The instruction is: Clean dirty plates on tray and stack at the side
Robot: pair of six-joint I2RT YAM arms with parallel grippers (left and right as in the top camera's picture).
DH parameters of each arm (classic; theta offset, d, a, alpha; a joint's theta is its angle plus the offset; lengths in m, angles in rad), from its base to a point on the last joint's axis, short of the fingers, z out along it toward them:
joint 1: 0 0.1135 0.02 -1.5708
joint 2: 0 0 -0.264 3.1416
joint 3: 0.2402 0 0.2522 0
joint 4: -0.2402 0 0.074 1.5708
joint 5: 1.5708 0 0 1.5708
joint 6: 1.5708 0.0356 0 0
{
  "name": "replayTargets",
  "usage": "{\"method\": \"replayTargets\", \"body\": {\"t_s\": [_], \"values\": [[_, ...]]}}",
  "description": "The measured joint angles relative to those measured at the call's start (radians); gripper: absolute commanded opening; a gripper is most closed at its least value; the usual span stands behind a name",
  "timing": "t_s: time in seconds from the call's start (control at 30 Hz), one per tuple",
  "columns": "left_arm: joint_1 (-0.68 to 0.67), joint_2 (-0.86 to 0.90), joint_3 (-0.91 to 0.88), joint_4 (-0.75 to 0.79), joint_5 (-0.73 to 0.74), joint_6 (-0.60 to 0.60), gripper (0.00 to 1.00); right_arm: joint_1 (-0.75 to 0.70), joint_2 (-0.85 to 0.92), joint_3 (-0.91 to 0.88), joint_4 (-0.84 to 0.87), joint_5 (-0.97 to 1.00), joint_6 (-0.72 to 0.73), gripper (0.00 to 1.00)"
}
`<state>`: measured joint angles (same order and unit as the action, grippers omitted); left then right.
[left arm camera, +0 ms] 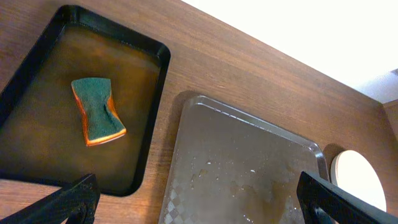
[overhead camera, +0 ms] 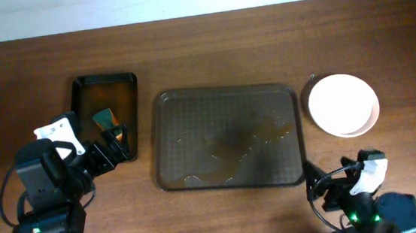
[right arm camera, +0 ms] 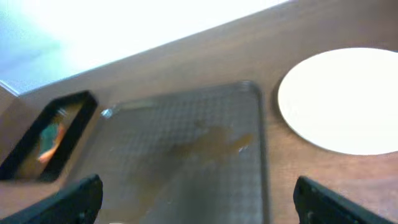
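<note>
White plates stacked on tabletop (overhead camera: 209, 41) just right of wet brown tray (overhead camera: 194, 133); sponge (left arm camera: 97, 111) lying in black tray (left arm camera: 37, 155); left tool (left arm camera: 199, 200), right tool (right arm camera: 200, 200) both released.

The 2 arms are showing black housings. The left arm (overhead camera: 45, 198) is wearing a white plate (overhead camera: 58, 132) near its wrist; the right arm (overhead camera: 371, 215) is carrying a white cap (overhead camera: 373, 170) and a green light (overhead camera: 355, 217) is glowing. Black cables (overhead camera: 4, 196) are looping alongside each.
</note>
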<state>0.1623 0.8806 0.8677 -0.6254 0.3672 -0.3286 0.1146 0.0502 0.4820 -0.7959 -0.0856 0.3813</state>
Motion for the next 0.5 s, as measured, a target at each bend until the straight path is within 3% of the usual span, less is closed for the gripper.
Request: {"method": "replayTargets", "body": {"t_s": [0.2, 0.5], "values": [[0.0, 0.0, 0.0, -0.001, 0.0, 0.0, 1.0, -0.075, -0.035, -0.225, 0.433, 0.003, -0.023, 0.98], [0.0, 0.0, 0.0, 0.0, 0.0, 0.0, 1.0, -0.075, -0.037, -0.465, 0.765, 0.005, -0.076, 0.99]]}}
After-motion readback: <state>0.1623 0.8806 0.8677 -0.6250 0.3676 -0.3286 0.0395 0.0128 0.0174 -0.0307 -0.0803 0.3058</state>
